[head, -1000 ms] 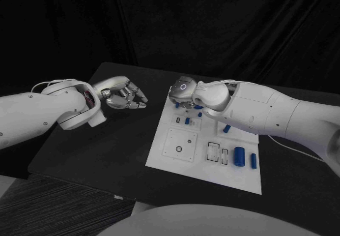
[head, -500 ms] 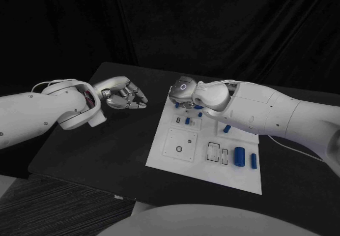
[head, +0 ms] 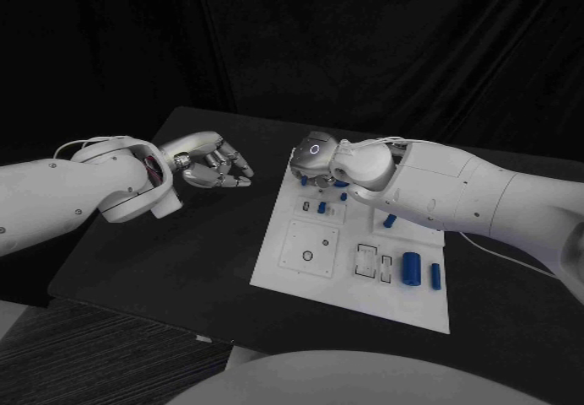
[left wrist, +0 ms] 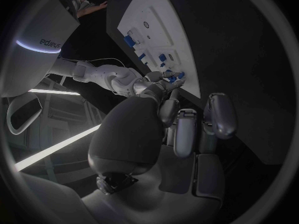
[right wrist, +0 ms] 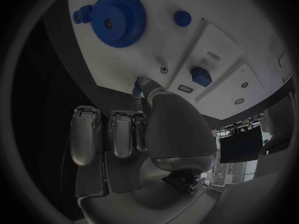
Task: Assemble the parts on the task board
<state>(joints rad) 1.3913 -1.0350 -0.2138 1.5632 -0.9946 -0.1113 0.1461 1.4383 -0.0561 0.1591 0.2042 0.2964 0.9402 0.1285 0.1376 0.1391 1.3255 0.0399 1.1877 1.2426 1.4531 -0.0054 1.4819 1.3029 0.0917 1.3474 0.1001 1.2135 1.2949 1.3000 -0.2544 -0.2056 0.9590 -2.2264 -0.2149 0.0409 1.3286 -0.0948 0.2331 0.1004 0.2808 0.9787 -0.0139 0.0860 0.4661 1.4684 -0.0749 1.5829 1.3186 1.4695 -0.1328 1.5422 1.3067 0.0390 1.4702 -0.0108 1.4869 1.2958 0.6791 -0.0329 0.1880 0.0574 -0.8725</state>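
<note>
The right hand (head: 319, 162) hangs over the far end of the task board (head: 319, 278), fingers curled down, and in the right wrist view a small blue part (right wrist: 136, 87) sits pinched at its fingertips (right wrist: 144, 82), right against the white surface; its long axis cannot be told from here. Just beyond those fingertips on the board stands a large blue gear (right wrist: 119, 19) lying flat, with a small blue gear (right wrist: 81, 15) touching its rim, a round blue knob (right wrist: 182, 18) apart from them, and a blue block (right wrist: 201, 76) in a recessed square. Toward the board's near right corner, blue cylinders (head: 412, 267) lie side by side, long axes running along the board's length. The left hand (head: 217, 165) hovers over the bare black bench (head: 182, 253), well apart from the board's left edge, fingers curled in with nothing in them.
</note>
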